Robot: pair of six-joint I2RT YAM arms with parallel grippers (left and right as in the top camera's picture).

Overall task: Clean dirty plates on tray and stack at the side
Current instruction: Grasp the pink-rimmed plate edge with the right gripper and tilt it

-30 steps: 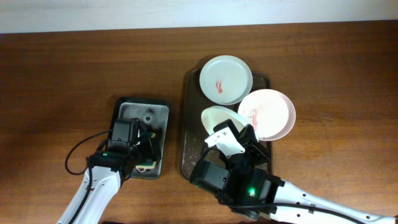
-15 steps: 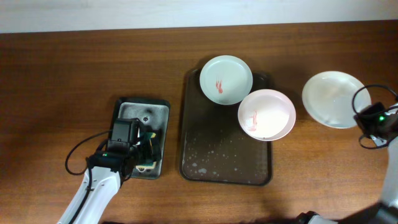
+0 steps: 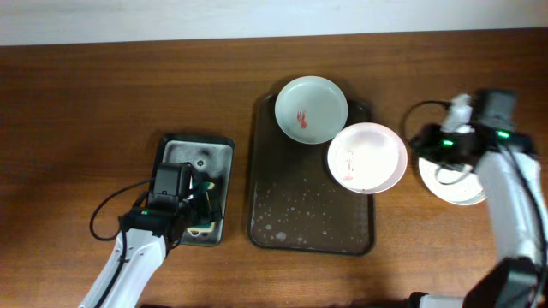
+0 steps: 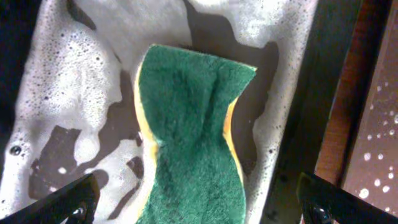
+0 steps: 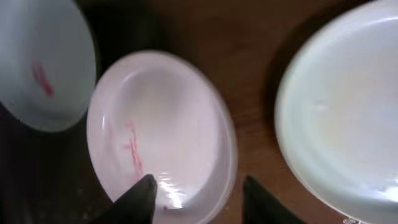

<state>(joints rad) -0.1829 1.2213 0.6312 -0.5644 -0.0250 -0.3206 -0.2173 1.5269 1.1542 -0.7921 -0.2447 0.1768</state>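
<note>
Right claw (image 5: pixel 202 199), spread and empty, hovers between clean plate (image 5: pixel 342 118) on tabletop (image 3: pixel 128 85) and smeared pink plate (image 5: pixel 155 137) overhanging tray (image 3: pixel 308 231) rim. Clumsy grab could tip pink plate off rim onto clean one. Left claw (image 4: pixel 199 202) spread above soapy sponge (image 4: pixel 193 124), not gripping.

A wooden surface (image 3: pixel 103 94) fills nearly the whole overhead view. It is dark reddish-brown, with grain running in long streaks from left to right. The finish is smooth with a low sheen, a little warmer in tone across the middle. Along the top runs a pale strip (image 3: pixel 171 21), off-white and featureless, meeting the wood's far edge in a straight, slightly slanted line; whether it is wall or floor cannot be told. The light is soft and even, leaving only faint shadows on the wood. In the right wrist view the same wood shows as a blurred dark brown patch at the top.
</note>
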